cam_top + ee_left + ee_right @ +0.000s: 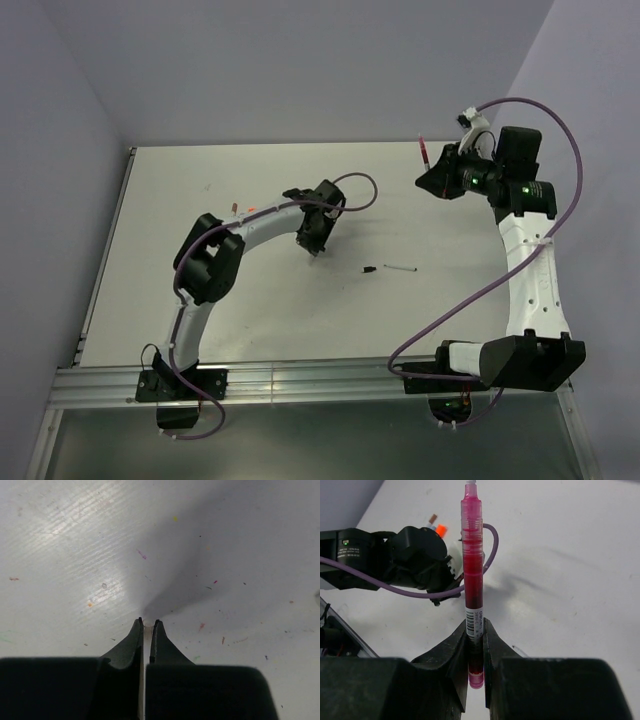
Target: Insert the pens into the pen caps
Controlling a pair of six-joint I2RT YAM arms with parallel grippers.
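Note:
My right gripper (pixel 428 166) (pixel 475 625) is shut on a red pen (pixel 472 555) (pixel 423 152) and holds it above the far right of the table, the pale tip pointing away from the jaws. My left gripper (pixel 315 248) (pixel 147 622) hangs close over the table's middle. Its jaws are nearly together with no pen between them. A small black cap (pixel 370 269) and a slim pale pen (pixel 400 267) lie on the table to its right. An orange cap (pixel 251 207) (pixel 440 529) lies behind the left arm.
The white table (pixel 250 300) is speckled with ink marks. A small brownish piece (pixel 234 207) (pixel 432 518) lies beside the orange cap. Purple cables loop from both arms. Walls close the back and both sides.

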